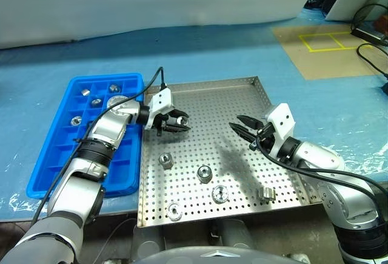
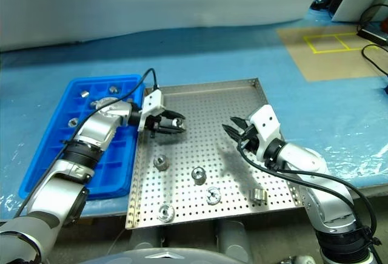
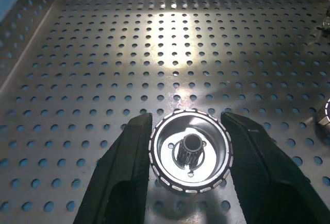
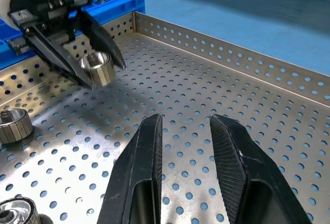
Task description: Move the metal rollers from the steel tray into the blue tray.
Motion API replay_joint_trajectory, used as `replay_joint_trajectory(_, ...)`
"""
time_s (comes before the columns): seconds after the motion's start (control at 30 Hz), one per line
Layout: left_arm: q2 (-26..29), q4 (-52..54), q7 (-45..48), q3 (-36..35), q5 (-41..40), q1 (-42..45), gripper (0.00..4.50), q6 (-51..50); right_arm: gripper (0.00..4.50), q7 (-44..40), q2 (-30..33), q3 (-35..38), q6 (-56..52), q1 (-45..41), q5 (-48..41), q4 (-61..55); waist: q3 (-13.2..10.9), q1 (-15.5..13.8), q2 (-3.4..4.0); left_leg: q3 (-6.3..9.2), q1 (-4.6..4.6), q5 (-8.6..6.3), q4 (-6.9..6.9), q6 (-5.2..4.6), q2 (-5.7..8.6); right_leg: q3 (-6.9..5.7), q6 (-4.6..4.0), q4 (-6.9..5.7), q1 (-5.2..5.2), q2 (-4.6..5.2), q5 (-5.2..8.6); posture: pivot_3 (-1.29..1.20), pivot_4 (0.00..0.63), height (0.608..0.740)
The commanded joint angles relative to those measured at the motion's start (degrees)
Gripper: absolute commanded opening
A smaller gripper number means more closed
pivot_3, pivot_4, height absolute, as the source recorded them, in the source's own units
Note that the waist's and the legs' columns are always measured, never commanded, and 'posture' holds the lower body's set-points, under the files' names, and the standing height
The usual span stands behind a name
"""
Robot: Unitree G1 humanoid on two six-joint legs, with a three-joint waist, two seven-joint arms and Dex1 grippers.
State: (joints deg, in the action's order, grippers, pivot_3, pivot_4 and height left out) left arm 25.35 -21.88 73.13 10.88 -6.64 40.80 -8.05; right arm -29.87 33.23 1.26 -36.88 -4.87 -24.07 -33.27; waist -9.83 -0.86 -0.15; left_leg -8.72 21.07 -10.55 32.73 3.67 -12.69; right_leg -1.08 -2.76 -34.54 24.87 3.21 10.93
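The left gripper [image 1: 177, 122] hangs above the far-left part of the steel tray [image 1: 242, 94], its jaws pinching one metal roller [image 3: 190, 151] clear of the perforated floor. Five more rollers lie loose on the tray's near half: one [image 1: 165, 160] nearer than the left gripper, one [image 1: 205, 173] near the middle, one [image 1: 219, 194] just nearer, one [image 1: 174, 212] by the front rim and one [image 1: 266, 195] tipped on its side toward the right. The right gripper [image 1: 242, 130] hovers over the tray's right side, jaws somewhat apart and holding nothing; bare perforated floor lies between the two grippers. The blue tray [image 1: 54, 161] lies just beside the steel tray's left rim, with several rollers already in its far compartments [image 1: 97, 101]. Both trays rest on a desk covered in blue sheeting [image 1: 212, 51]. Beyond the far right corner are a brown patch with yellow tape lines [image 1: 327, 41] and black cables [image 1: 371, 48].
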Motion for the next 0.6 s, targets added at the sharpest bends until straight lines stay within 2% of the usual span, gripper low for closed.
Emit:
replay_joint_trajectory(0.03, 2.70, 11.12, -3.22, -4.90, -3.44, -2.04, 2.20, -2.03, 1.45, -1.50, 0.17, -0.35, 2.15, -1.79, 0.39, 0.41, 0.00, 0.06, 0.00, 0.00, -0.02, 0.00, -0.01, 0.00, 0.00, 0.00, 0.00, -0.01, 0.00, 0.01, 0.00, -0.24, 0.150, 0.740)
replay_joint_trajectory(0.23, 7.57, 25.09, -13.22, -15.21, -7.00, -9.23, 2.20, -7.91, 1.45, -5.90, -0.52, -3.45, 4.69, -5.36, 0.38, 3.63, 0.00, 0.23, 0.01, -0.02, 0.06, 0.00, -0.07, 0.02, -0.02, -0.01, -0.04, -0.06, 0.15, -0.01, 0.02, -0.13, 0.150, 0.740)
replay_joint_trajectory(0.37, 11.32, 35.04, -17.66, -21.77, -9.89, -18.72, 2.20, -13.81, 1.45, -9.59, -2.71, -6.65, 7.75, -9.60, -0.23, 5.38, -0.01, -0.01, 0.03, -0.01, 0.02, 0.01, -0.18, 0.03, -0.08, -0.08, -0.10, -0.11, 0.24, -0.04, 0.08, 0.00, 0.150, 0.740)
replay_joint_trajectory(0.6, 12.96, 45.60, -24.10, -31.73, -14.48, -32.42, 2.20, -19.43, 1.45, -22.41, -5.58, -14.94, 7.83, -16.85, -5.39, 5.13, -0.04, -3.18, 0.00, 0.12, 0.10, -0.02, -0.28, -0.04, -0.08, -0.28, -0.19, -0.11, 0.25, 0.02, 0.14, 0.21, 0.150, 0.740)
